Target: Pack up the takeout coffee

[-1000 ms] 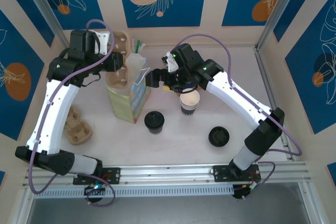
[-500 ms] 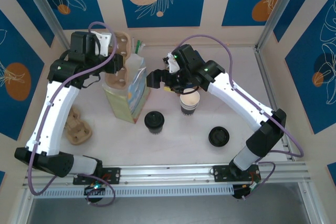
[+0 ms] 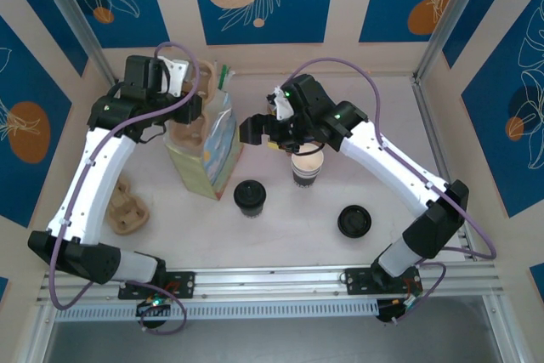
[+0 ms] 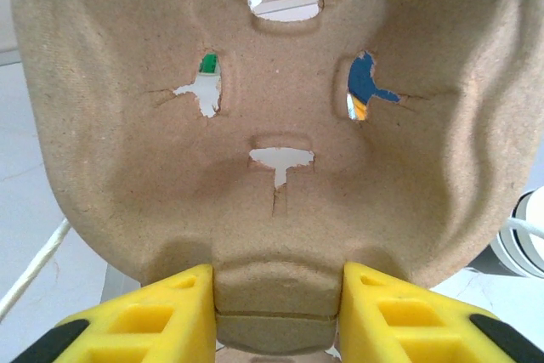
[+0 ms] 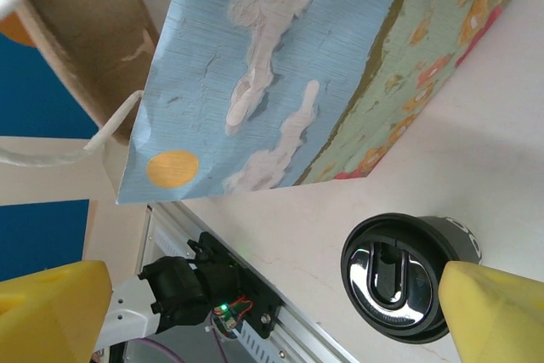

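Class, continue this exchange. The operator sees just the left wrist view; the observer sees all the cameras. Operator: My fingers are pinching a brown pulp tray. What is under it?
Observer: The pulp tray, pinched by the left gripper, stands on end at the open mouth of a paper bag.
Operator: Where is the lidded coffee?
Observer: The takeout coffee stands on the table beside the bag, on its right, not yet packed.
Operator: Is the other arm busy?
Observer: The right gripper hangs open beside the bag, holding nothing.
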